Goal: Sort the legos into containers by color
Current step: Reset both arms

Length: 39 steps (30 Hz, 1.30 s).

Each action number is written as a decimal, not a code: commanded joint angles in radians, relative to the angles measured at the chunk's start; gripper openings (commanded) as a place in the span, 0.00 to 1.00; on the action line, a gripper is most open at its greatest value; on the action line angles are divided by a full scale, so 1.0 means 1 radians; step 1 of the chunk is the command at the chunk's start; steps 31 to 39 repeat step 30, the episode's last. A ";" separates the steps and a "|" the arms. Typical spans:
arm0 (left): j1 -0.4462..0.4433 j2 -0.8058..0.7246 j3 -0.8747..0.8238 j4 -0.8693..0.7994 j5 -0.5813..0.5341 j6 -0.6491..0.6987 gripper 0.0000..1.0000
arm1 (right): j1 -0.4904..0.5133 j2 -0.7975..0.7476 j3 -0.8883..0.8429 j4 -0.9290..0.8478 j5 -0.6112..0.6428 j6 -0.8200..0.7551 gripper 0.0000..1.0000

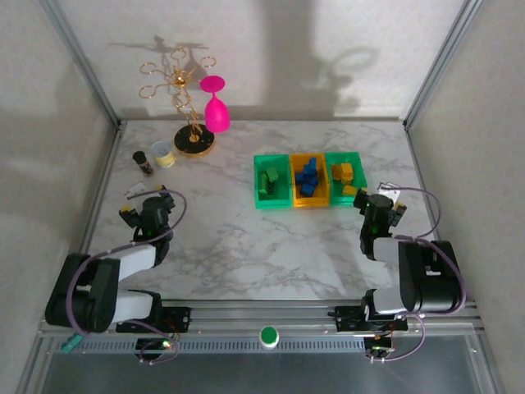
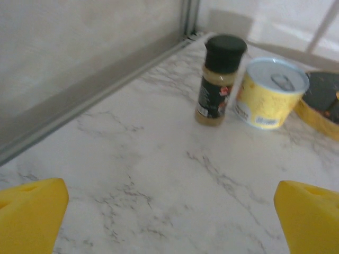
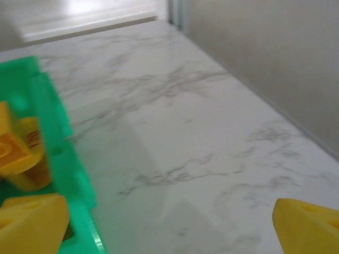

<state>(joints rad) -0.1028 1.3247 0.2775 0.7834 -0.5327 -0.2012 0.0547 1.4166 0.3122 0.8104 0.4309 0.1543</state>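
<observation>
Left bin (image 1: pixel 272 205): green legos (image 1: pixel 269 180); orange bin (image 1: pixel 312 203): blue legos (image 1: pixel 308 177); right bin (image 1: pixel 343 155): yellow legos (image 1: pixel 344 172). Left tool (image 2: pixel 170 209), right tool (image 3: pixel 172 217) apart.

Your marble table (image 1: pixel 246 246) bears three containers (image 1: pixel 311 203) in a row; jar (image 1: pixel 143 162), cup (image 1: pixel 162 153), gold rack (image 1: pixel 194 141) stand far left

Jaws stand wide apart on left end effector (image 1: pixel 134 201) and right end effector (image 1: pixel 379 197).
</observation>
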 commanded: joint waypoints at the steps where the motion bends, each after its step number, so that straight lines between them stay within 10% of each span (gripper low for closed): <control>1: 0.005 0.043 -0.059 0.377 0.160 0.101 1.00 | -0.011 0.041 -0.024 0.308 -0.197 -0.099 0.99; 7: 0.012 0.220 -0.112 0.640 0.344 0.154 0.99 | -0.017 0.132 -0.097 0.502 -0.284 -0.127 0.99; 39: 0.028 0.214 -0.059 0.523 0.313 0.117 0.99 | -0.031 0.128 -0.094 0.477 -0.310 -0.122 0.99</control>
